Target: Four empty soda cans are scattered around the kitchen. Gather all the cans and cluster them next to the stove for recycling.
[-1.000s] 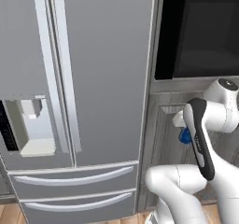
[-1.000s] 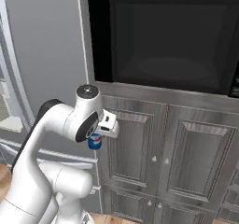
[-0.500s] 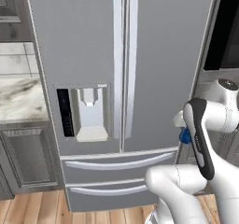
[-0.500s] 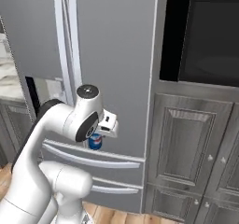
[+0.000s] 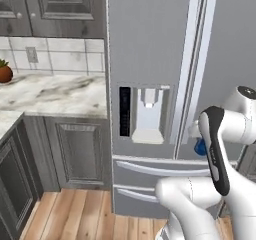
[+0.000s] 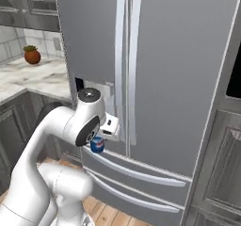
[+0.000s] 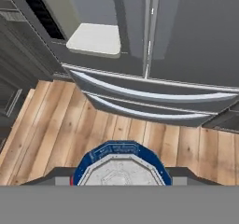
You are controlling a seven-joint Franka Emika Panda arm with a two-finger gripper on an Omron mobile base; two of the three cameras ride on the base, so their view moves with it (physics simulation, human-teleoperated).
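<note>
Gripper [image 6: 98,142] clamped on blue soda can [image 6: 97,145], centre-left of frame; grip depth probably fine. Hold it upright, arm tucked while driving past fridge [image 6: 179,60].

A blue soda can [image 7: 121,164] sits at six o'clock, seemingly held between the fingertips. Wooden floor [image 7: 56,125] spreads beneath; the fridge [image 7: 186,41] with drawer handles fills twelve o'clock.

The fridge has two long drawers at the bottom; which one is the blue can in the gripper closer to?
The upper drawer: the blue can, shut in the gripper, hangs just above that drawer's handle, while the lower drawer sits nearer the wooden floor.
</note>
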